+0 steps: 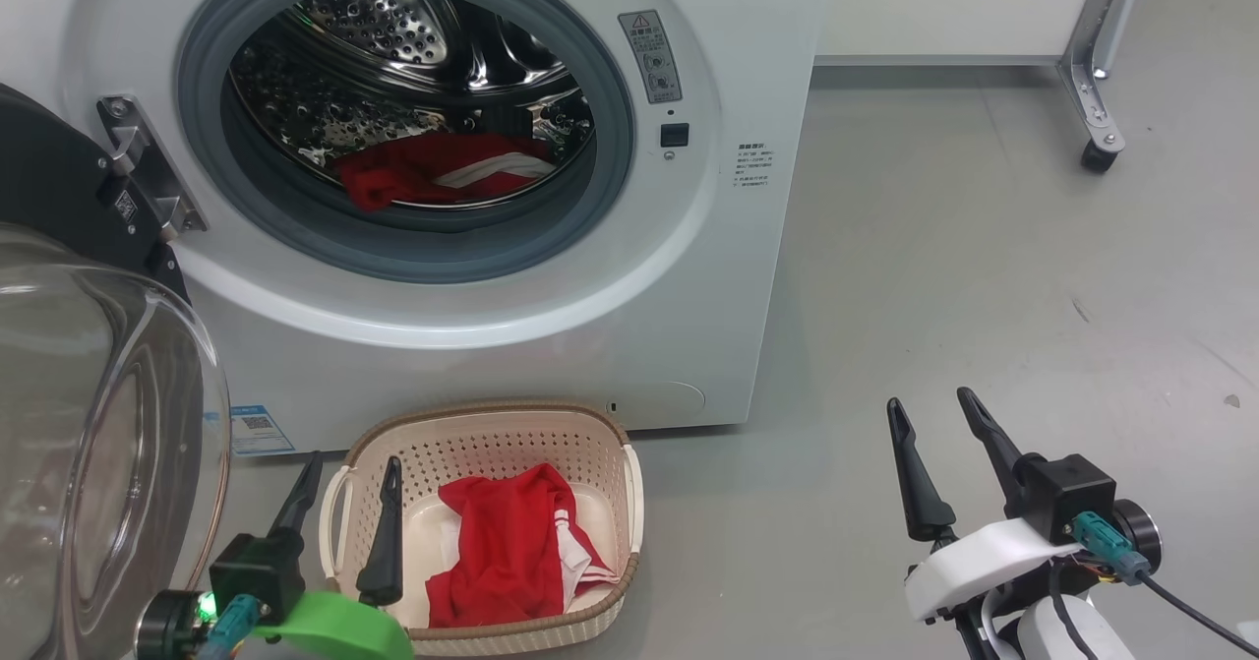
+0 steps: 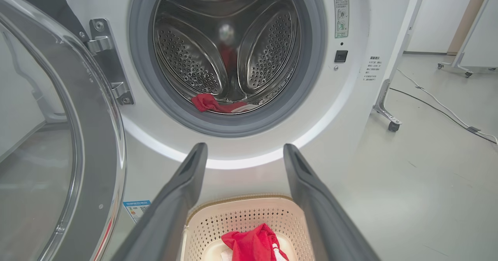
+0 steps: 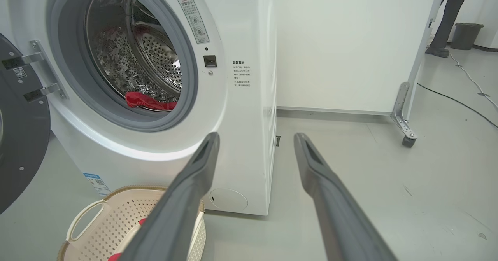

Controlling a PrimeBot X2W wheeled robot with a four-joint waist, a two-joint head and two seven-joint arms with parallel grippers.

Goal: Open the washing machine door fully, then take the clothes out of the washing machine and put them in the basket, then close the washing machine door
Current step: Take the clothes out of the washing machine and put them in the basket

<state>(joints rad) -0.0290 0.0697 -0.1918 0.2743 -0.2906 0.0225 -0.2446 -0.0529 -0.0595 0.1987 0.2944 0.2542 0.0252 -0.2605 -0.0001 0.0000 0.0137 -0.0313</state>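
Head view, laundry half done: the washing machine door (image 1: pixel 98 394) stands swung wide at the robot's left. One red garment (image 1: pixel 507 542) lies in the basket (image 1: pixel 472 412) on the floor just in front of the washing machine (image 1: pixel 728 276). A red-and-white piece (image 1: pixel 433 170) lies at the bottom of the drum, behind the grey rubber ring (image 1: pixel 610 178). Both grippers are empty, jaws spread wide: the left gripper (image 1: pixel 354 459) hangs at the basket's left handle, close beside the door's glass bowl, and the right gripper (image 1: pixel 929 399) hovers over bare floor well to the right. The plainest risk is shutting the door with that piece inside, which would leave the job unfinished. A reach into the drum could drag the fabric over the ring's lip and drop it short of the basket. The left arm, so near the glass, could nudge the door partway closed. A finger by the handle could hook it and shift or tip the light basket.
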